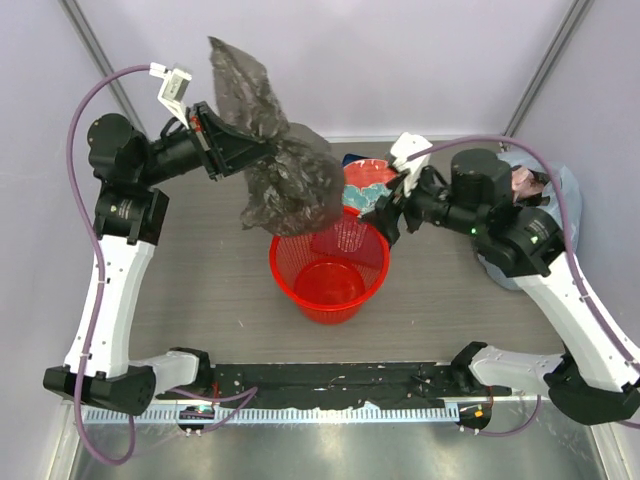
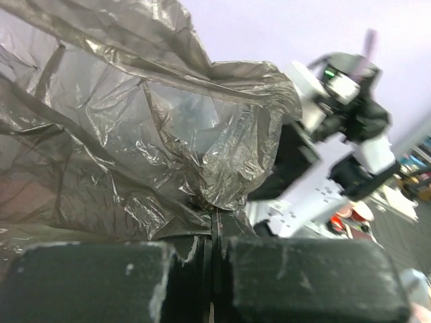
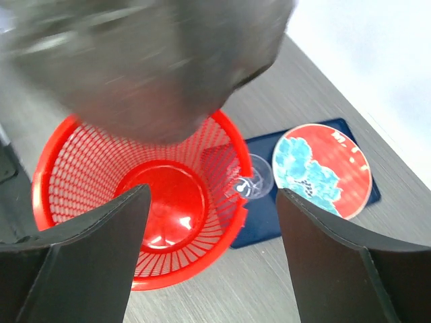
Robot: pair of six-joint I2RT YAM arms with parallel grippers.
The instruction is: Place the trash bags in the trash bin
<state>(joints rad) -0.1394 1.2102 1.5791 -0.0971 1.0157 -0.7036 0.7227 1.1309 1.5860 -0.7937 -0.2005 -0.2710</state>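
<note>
The dark grey-brown crinkly trash bag (image 1: 285, 170) hangs in the air over the far rim of the red mesh trash bin (image 1: 330, 268). My left gripper (image 1: 262, 148) is shut on the bag's upper part; in the left wrist view the bag (image 2: 135, 134) bunches between the closed fingers (image 2: 269, 269). My right gripper (image 1: 378, 218) is open and empty, just above the bin's right rim. In the right wrist view the bin (image 3: 81, 188) stands empty below the open fingers (image 3: 337, 262), with the bag's blurred bottom (image 3: 148, 67) hanging above it.
A dark blue mat (image 3: 323, 168) behind the bin carries a red and blue round plate (image 3: 322, 168) and a small clear cup (image 3: 254, 180). A pale blue plastic bag with pinkish contents (image 1: 560, 200) lies at the table's right edge, under my right arm.
</note>
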